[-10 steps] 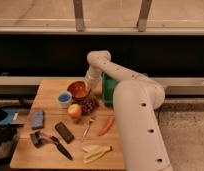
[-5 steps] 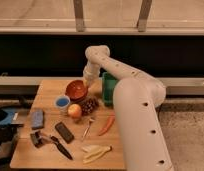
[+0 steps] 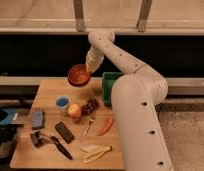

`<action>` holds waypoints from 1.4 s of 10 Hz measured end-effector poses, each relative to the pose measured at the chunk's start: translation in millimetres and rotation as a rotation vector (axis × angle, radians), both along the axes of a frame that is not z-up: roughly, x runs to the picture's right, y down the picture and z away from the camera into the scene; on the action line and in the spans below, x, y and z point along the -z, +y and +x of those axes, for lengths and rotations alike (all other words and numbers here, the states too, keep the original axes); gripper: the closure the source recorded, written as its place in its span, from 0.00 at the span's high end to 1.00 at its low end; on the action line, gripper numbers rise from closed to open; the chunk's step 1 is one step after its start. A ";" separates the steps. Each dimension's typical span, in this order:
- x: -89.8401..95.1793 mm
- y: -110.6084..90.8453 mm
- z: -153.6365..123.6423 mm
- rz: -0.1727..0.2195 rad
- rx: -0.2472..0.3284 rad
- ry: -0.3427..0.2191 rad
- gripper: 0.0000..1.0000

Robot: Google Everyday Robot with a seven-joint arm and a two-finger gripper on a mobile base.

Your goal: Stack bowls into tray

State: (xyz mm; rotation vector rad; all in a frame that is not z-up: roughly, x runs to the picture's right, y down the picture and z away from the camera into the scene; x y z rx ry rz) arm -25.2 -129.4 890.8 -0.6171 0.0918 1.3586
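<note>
The orange-red bowl [image 3: 79, 75] hangs tilted in the air above the back of the wooden table [image 3: 45, 90]. My gripper [image 3: 89, 66] is shut on the bowl's right rim and holds it up. The green tray [image 3: 109, 80] lies at the table's back right, just right of the bowl and lower; the arm hides most of it. The purple bowl is out of view.
On the table are a small white cup with blue inside [image 3: 62, 102], an apple [image 3: 74, 110], dark grapes [image 3: 90, 105], a red chili [image 3: 107, 125], a spoon [image 3: 87, 127], banana pieces [image 3: 96, 152], a black block [image 3: 64, 132], a blue sponge [image 3: 37, 119] and a dark tool [image 3: 47, 141].
The orange-red bowl has gone from resting on the table to being lifted clear of it, and the gripper has risen with it.
</note>
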 end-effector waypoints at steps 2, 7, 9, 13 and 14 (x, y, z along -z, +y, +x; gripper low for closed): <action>7.1 -8.2 38.6 0.015 -0.073 0.059 0.00; 43.7 -1.6 163.9 0.054 -0.308 0.210 0.00; 54.3 15.1 205.8 0.038 -0.400 0.275 0.00; 30.3 77.5 239.9 -0.054 -0.571 0.348 0.22; 23.5 84.8 237.8 -0.068 -0.588 0.347 0.31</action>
